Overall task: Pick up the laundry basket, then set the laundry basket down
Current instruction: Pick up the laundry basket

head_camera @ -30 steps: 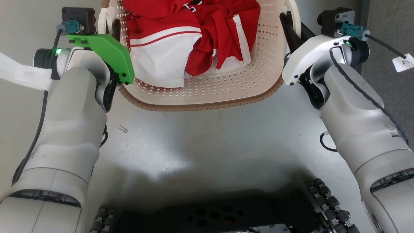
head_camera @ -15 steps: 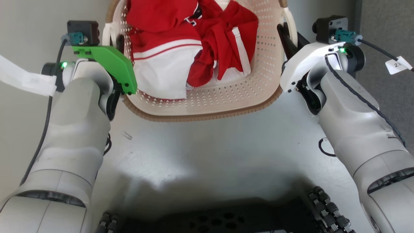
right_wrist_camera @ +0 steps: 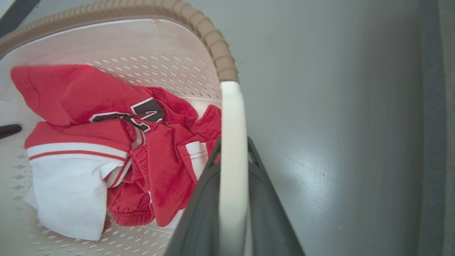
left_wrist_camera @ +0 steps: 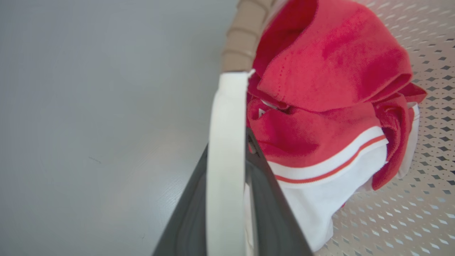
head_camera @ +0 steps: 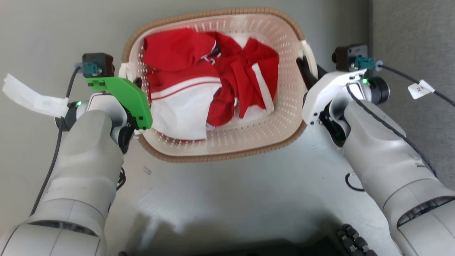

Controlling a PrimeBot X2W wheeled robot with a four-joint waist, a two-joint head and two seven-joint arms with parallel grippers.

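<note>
Hidden under red-and-white clothing (head_camera: 177, 53): most of cream-white perforated plastic laundry basket (head_camera: 256, 138) bottom. Underside unseen, contact with grey floor (head_camera: 231, 199) unclear.

We note bright, even light, soft glare and a dark shadow on the floor (head_camera: 170, 206); wrist views blur close up.

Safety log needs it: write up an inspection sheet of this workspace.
Surface: smooth grey floor, a few small scuffs.
Job's things: laundry basket, holding red and white clothes; whether it is off the floor cannot be told.
Clutter: nothing seen.
Grippers: left gripper shut on the left handle; right gripper shut on the right handle.
Cables: black cable along the left forearm; tagged black cable from the right wrist.
Surroundings: darker grey textured strip on the right; robot's base at the bottom.
</note>
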